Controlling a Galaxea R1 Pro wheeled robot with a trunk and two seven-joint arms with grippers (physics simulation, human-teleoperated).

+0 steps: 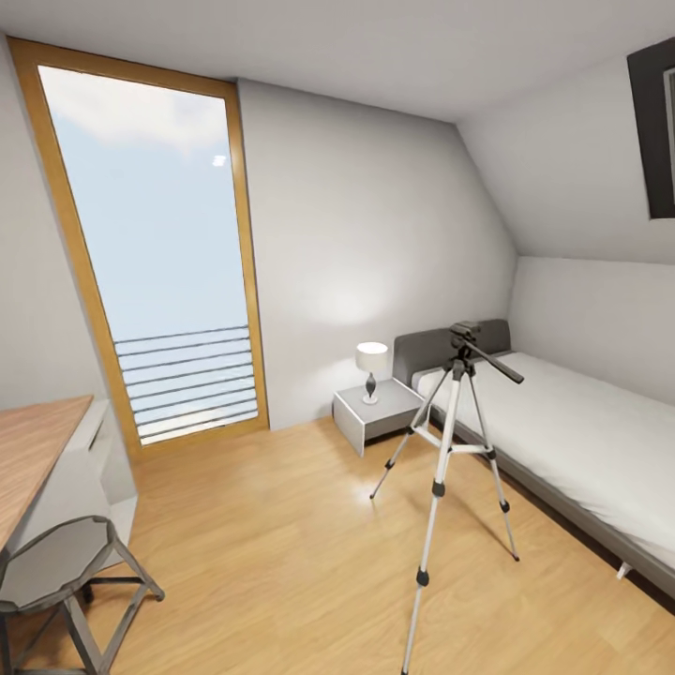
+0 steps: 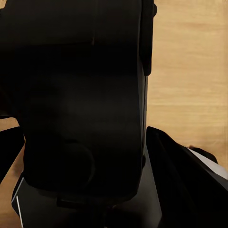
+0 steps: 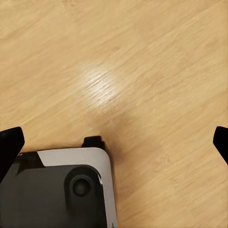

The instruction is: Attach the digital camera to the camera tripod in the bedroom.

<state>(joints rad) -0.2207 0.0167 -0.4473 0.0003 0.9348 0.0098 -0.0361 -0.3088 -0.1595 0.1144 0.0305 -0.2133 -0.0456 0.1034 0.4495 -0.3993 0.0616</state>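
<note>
Head view, left to right: a wood-topped surface (image 1: 33, 450), then the camera tripod (image 1: 450, 478) on the floor beside the bed (image 1: 581, 422), the digital camera (image 1: 466, 331) apparently not yet seated on its head. Attaching the camera is still left. Left claw's state cannot be told; right claw (image 3: 114, 142) is spread, empty.

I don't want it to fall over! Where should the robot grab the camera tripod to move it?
Probably at the black top joint of the camera tripod, just under its pan head, where the three spread legs meet, so it likely stays balanced. Come from the open-floor side, because the long handle juts toward the bed.
</note>
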